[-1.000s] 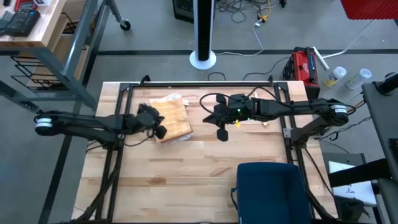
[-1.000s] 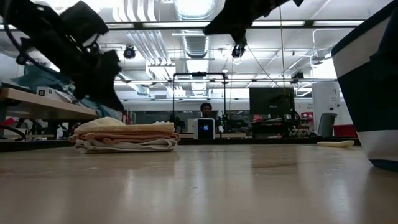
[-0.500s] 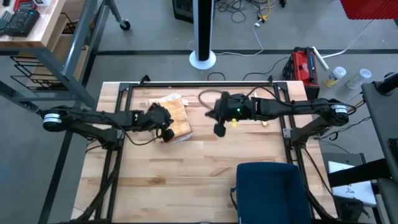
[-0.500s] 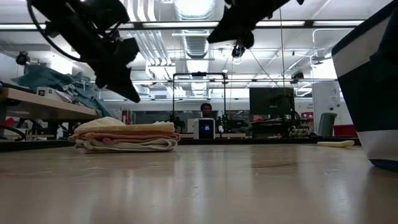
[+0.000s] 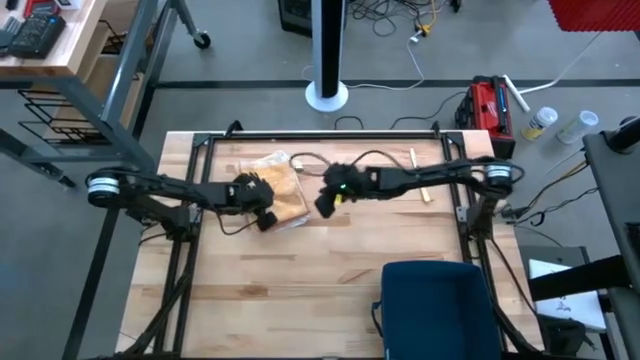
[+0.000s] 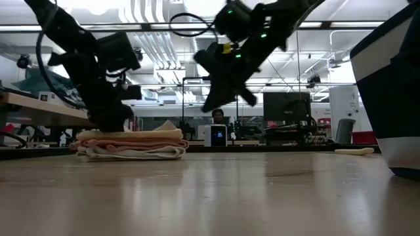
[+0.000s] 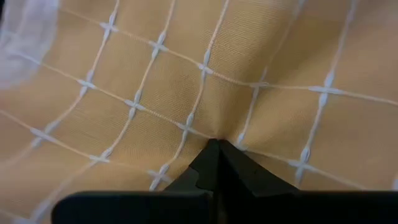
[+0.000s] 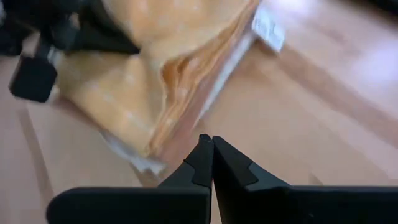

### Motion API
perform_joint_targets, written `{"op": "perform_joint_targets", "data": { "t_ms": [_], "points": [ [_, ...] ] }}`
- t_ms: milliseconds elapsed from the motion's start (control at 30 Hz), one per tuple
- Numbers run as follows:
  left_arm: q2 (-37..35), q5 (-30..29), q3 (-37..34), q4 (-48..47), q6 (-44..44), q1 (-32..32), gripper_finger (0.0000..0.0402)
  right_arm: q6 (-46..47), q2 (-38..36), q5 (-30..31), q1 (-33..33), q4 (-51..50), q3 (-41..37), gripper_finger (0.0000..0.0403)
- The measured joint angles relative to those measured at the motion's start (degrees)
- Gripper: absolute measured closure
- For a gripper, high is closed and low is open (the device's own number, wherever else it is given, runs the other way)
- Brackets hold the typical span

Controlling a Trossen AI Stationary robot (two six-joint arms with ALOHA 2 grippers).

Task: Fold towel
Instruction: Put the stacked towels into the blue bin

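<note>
We see the folded towel lying on the far left part of the table. Our left gripper presses down on its top, fingers pressed together. Our right gripper hangs just to the right of the towel's edge, above the table, fingers also pressed together.

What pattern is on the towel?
Orange-tan towel with a white grid of thin lines; clearest in the left wrist view.

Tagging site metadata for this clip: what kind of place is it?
Probably a robotics lab or workshop. A wooden table stands on a bare concrete floor with loose cables; the low view shows open ceiling ducting, a monitor and a seated person behind.
</note>
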Motion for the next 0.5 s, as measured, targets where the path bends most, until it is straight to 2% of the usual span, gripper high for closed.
{"op": "perform_joint_targets", "data": {
  "t_ms": [100, 267, 433, 500],
  "points": [
    [2.6, 0.2, -0.6, 1.0, -3.1, 0.0, 0.04, -0.3, 4.5, -0.5, 0.0, 1.2, 4.0, 0.0403],
    [5.9, 1.3, 0.0, 3.3, -2.5, -0.3, 0.04, -1.4, 9.9, -2.5, -0.1, -1.3, 10.6, 0.0403],
    [5.2, 3.5, 0.0, 4.2, -1.4, -0.6, 0.04, -3.0, 12.6, -2.5, -0.1, -6.6, 16.2, 0.0402],
    [3.1, 7.8, 0.0, 3.1, -1.0, -0.6, 0.0401, -3.2, 12.6, -2.3, -0.1, -5.3, 16.6, 0.0395]
  ]
}}
